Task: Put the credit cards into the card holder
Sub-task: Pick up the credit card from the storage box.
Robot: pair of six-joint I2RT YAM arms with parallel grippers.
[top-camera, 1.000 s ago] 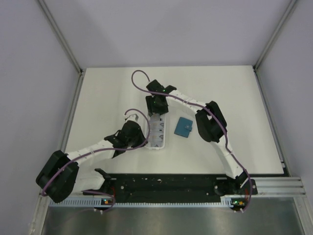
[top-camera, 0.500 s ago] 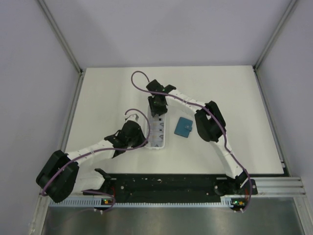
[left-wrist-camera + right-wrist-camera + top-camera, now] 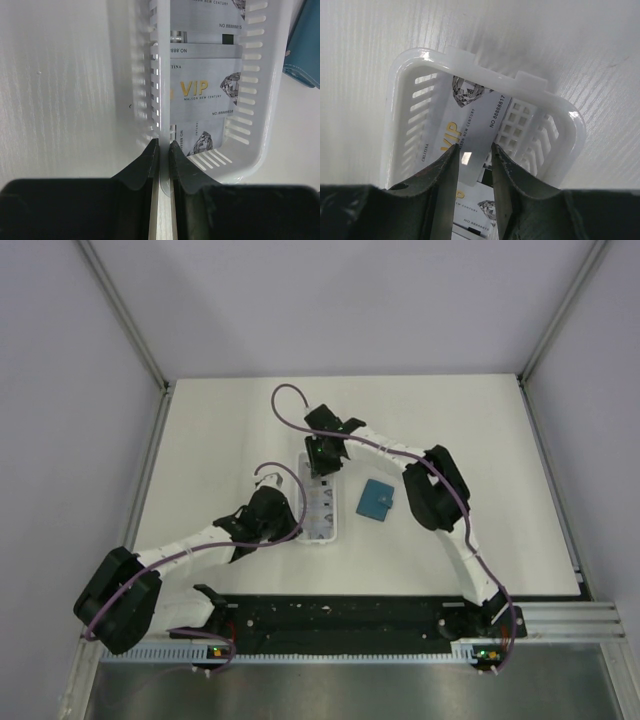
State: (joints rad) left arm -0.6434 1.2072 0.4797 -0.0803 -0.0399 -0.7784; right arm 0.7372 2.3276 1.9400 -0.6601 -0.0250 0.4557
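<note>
The teal card holder (image 3: 376,500) lies shut on the table, just right of a long white tray (image 3: 322,537); its edge also shows in the left wrist view (image 3: 306,47). Several pale VIP credit cards (image 3: 205,92) lie in the tray. My left gripper (image 3: 163,146) is shut on the tray's left wall, also seen from above (image 3: 290,523). My right gripper (image 3: 474,150) hangs over the tray's far end (image 3: 322,462). Its jaws are a little apart over one skewed card (image 3: 477,117), whose left part is hidden behind the left finger.
The tray's slotted walls (image 3: 265,100) and its rounded end rim (image 3: 485,67) enclose the cards. Grey walls and metal rails border the table. Both arms reach in from the near edge, where a black base rail (image 3: 340,615) runs.
My right gripper has closed its jaws partway. The left gripper and the card holder have not moved.
</note>
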